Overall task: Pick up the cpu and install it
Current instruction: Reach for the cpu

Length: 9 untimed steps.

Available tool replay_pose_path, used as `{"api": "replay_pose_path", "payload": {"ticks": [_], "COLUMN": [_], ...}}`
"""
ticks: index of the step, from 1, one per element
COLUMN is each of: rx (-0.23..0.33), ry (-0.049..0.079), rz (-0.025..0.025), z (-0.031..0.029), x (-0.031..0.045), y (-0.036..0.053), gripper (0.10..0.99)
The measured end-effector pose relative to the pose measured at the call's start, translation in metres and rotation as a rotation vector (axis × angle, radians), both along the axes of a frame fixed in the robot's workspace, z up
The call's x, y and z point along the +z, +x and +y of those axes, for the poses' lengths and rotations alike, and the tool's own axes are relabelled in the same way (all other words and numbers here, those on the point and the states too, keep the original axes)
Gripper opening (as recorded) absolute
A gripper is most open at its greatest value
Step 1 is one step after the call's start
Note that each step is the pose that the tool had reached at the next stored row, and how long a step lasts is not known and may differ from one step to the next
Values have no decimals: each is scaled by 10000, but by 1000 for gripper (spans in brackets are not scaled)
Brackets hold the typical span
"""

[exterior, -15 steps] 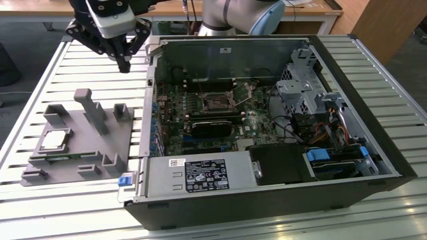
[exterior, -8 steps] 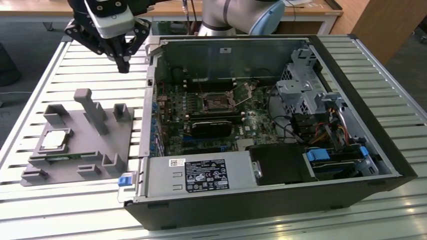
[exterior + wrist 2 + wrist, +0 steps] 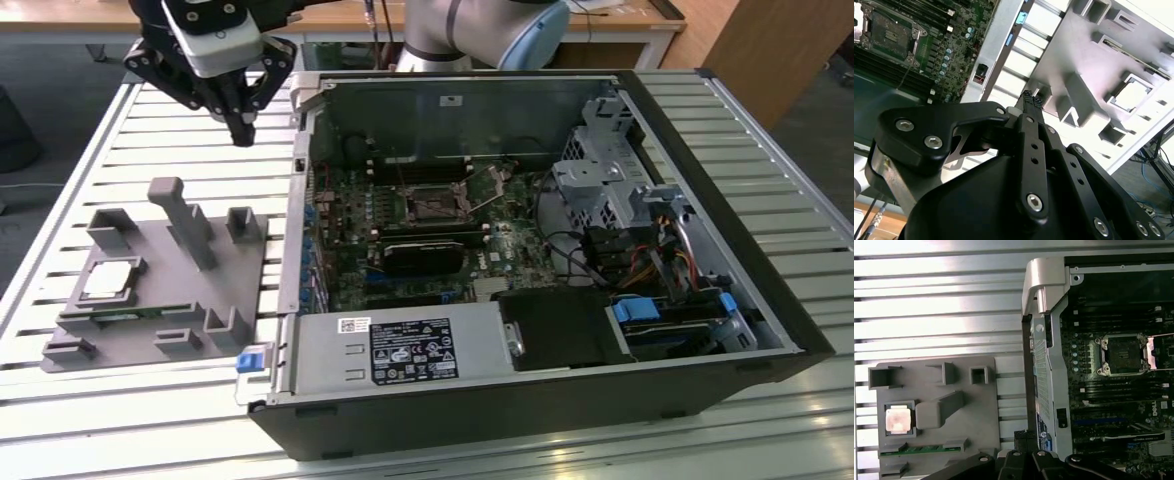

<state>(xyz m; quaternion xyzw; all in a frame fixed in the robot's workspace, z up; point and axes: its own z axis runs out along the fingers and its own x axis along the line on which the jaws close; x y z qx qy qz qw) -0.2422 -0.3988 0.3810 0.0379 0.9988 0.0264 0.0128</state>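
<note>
Hovering high over slatted table (image 3: 147, 150) in exterior view, w/ gripper (image 3: 242, 132) pointing down just outside case (image 3: 441, 100), on exterior view's left of its wall. Pinched narrow, w/ fingertips meeting and nothing held betw. them. Confirmed in second wrist view by gripper (image 3: 1030, 98) tapering to one closed tip, textured pads together. Likewise closed in first wrist view, w/ gripper (image 3: 1023, 436) seen against strip of table betw. tray and case.

Resting well apart from gripper: cpu (image 3: 107, 280), flat in square recess of grey tray (image 3: 167, 300), toward exterior view's left side of tray. Facing up w/ silvery top, pale rim round it. Seen too in first wrist view as cpu (image 3: 897, 420), bright sq. chip seated in its pocket, just beside thick slanted peg (image 3: 936, 410). Seen in second wrist view as cpu (image 3: 1131, 95), inside its framed recess. Untouched by fingers. Lying near it in narrow slot: green strip (image 3: 919, 449).

Sitting inside case on motherboard (image 3: 347, 260): socket (image 3: 438, 205), black-framed sq. w/ dark centre, approx. mid-board. Also visible as socket (image 3: 1124, 355) w/ shiny plate (image 3: 1151, 352) at one side. Filling case corner nearest camera in exterior view: PSU (image 3: 400, 355) w/ white label. Clustered on exterior view's right: drive cage (image 3: 607, 165), cables (image 3: 667, 270), blue tabs (image 3: 641, 310).
</note>
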Motion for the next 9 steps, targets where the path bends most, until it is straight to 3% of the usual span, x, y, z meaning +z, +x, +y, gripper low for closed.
{"api": "replay_pose_path", "payload": {"ticks": [5, 9], "rx": [0, 1], "ry": [3, 6], "rz": [0, 0], "z": [0, 0], "x": [-3, -6], "y": [-50, -139], "gripper": [106, 106]}}
